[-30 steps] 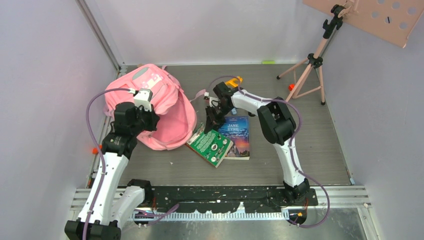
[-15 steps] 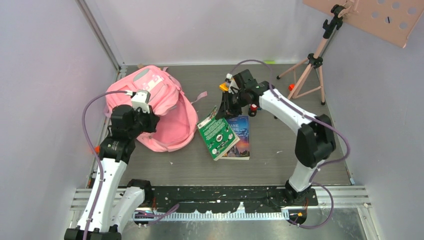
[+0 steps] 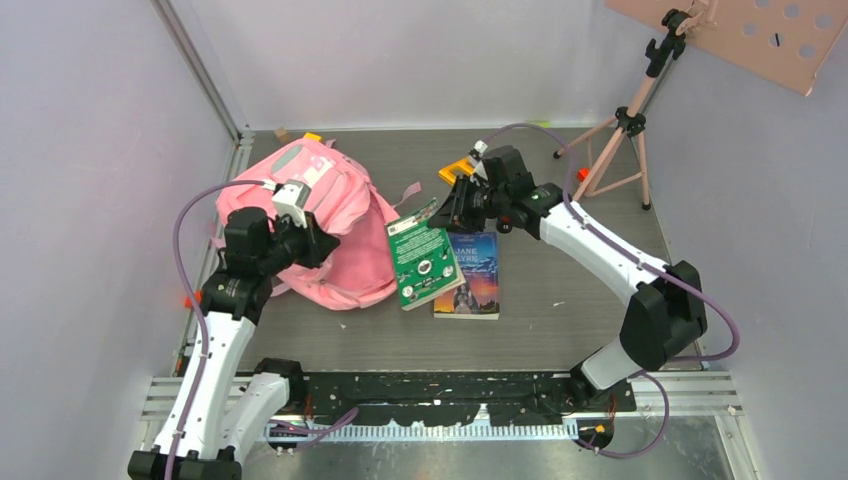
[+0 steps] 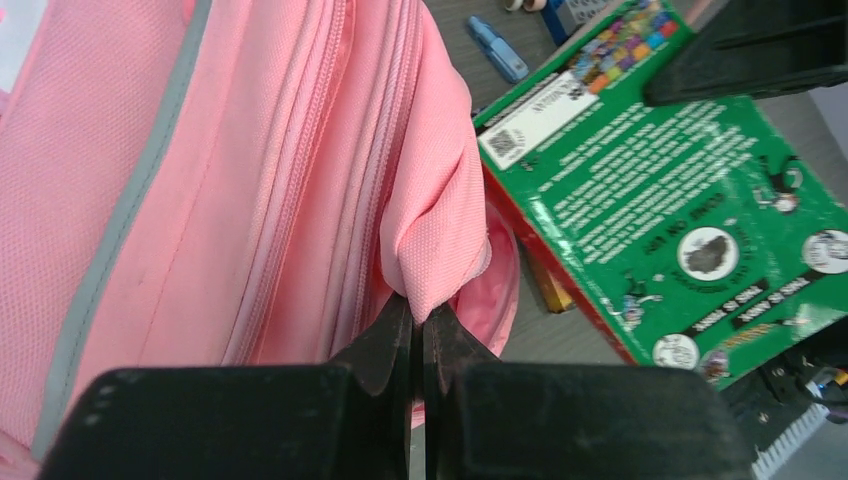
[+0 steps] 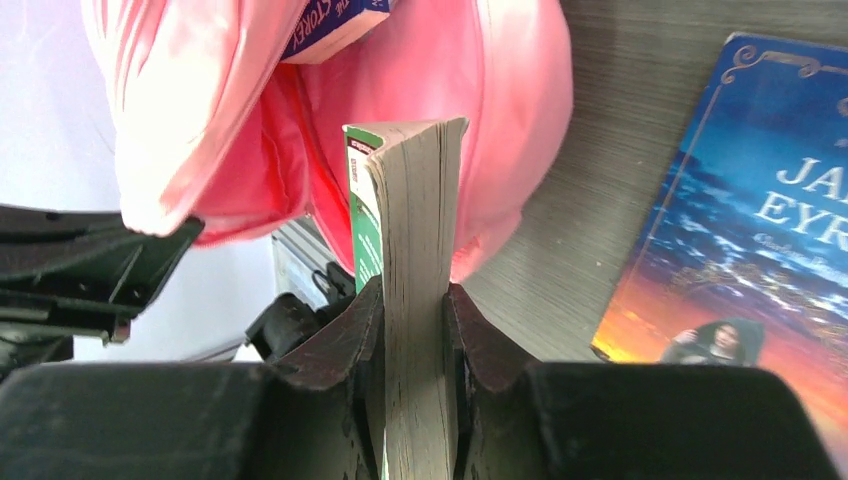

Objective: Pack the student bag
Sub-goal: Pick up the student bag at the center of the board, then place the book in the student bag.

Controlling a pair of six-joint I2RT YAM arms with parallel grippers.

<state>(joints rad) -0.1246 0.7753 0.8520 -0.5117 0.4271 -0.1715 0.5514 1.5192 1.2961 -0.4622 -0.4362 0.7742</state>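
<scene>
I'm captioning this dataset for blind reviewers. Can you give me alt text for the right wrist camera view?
The right gripper clamps a green book between its fingers, page edges facing the camera, in front of the opening of the pink student bag. A Jane Eyre paperback lies flat on the grey table to the right.

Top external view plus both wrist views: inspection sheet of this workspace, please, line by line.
Surface: grey wood-grain table.
Job's things: student bag lying on the left; green book raised at its opening; Jane Eyre book flat on the table; another book seemingly inside the bag.
Clutter: small blue item on the table beyond the bag.
Claws: left claw shut on the bag's fabric edge; right claw shut on the green book.
Cables: purple cables looping along both arms.
Surroundings: tripod holding a pink perforated board; pale walls.
</scene>
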